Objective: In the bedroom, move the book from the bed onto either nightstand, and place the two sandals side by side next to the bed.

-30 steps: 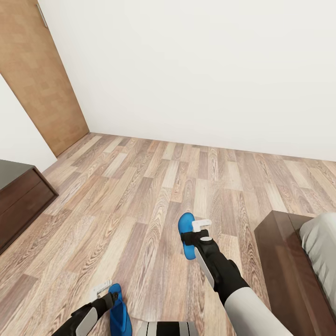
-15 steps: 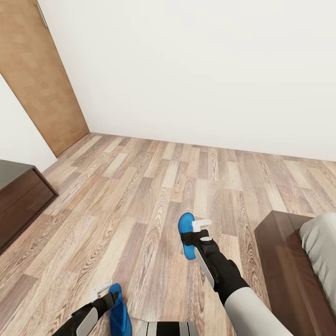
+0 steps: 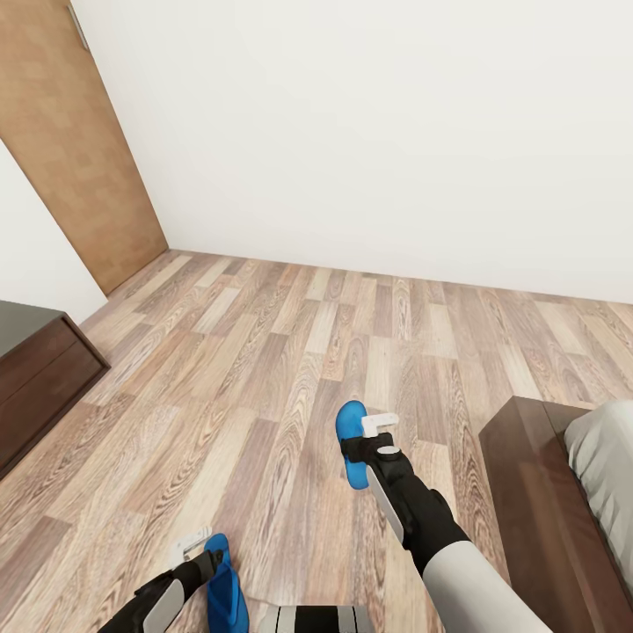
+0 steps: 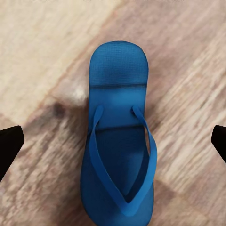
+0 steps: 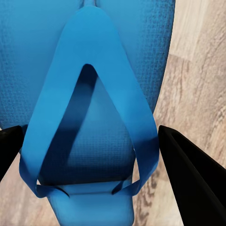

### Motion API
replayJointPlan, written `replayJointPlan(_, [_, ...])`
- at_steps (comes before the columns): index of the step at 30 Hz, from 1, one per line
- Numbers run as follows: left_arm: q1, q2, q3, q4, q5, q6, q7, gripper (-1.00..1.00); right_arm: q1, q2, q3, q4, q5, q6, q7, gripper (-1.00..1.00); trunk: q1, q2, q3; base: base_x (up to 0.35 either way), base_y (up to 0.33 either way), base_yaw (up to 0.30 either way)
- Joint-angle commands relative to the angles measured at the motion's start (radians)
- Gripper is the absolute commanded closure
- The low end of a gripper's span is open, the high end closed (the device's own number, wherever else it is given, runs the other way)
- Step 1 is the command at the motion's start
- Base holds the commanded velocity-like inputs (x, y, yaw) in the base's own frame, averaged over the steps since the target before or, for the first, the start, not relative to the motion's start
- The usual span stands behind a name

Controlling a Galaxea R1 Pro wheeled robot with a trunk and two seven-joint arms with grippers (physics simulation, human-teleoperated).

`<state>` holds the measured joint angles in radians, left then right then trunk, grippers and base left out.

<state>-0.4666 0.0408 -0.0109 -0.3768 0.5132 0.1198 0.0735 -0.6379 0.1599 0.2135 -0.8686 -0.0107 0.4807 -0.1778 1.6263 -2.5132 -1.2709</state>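
Two blue sandals are in view, one of them flat on the wood floor. One sandal [image 3: 352, 470] hangs tilted above the floor a little left of the bed [image 3: 527, 501], whose dark frame and grey mattress show at the right edge. My right gripper [image 3: 367, 437] holds this sandal [image 5: 89, 94], its black fingers [image 5: 193, 179] closed on the thong strap. The other sandal [image 3: 225, 591] lies at the bottom edge. My left gripper [image 3: 199, 549] hangs open above and beside that sandal [image 4: 120, 141], fingertips [image 4: 9, 143] wide apart. The book and the nightstand are out of view.
A long low dark brown cabinet [image 3: 35, 378] stands against the left wall. A wooden door [image 3: 70, 149] fills the far left corner. A white wall closes the room ahead, with open plank floor [image 3: 290, 352] between it and me.
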Motion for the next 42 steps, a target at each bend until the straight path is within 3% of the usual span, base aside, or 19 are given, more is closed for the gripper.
replayJointPlan(1, [0.0,0.0,-0.001,-0.003,0.007,0.006,0.005,-1.0,0.0,0.0,0.003,-0.001,-0.002,0.006,-0.006,1.0,0.0,-0.001,-0.005,0.0,0.0,0.0])
replayJointPlan(5, [0.0,0.001,-0.001,-0.003,0.007,0.005,0.005,-1.0,-0.001,0.0,0.002,-0.002,-0.001,0.005,-0.006,1.0,0.002,-0.001,-0.02,0.0,0.0,0.0])
replayJointPlan(13, [0.0,0.003,-0.002,-0.004,0.007,0.005,0.0,-1.0,0.0,0.0,0.003,-0.003,-0.001,0.004,-0.006,1.0,0.002,-0.001,-0.02,0.0,0.0,0.0])
replayJointPlan(18, [0.0,0.004,-0.003,-0.011,0.007,0.005,-0.002,-1.0,0.0,0.001,0.003,-0.012,-0.001,0.003,-0.006,1.0,0.004,-0.003,-0.039,0.0,0.0,0.0])
replayJointPlan(27, [-0.002,0.004,-0.003,-0.033,0.007,0.005,-0.003,-1.0,0.0,0.001,0.004,-0.041,-0.001,0.005,-0.006,1.0,0.004,-0.003,-0.039,0.0,0.0,0.0])
replayJointPlan(42, [-0.003,0.004,-0.003,-0.045,0.007,0.001,-0.001,-1.0,0.003,0.001,0.003,-0.113,-0.002,0.007,0.001,1.0,0.01,-0.006,-0.09,0.0,0.0,0.0])
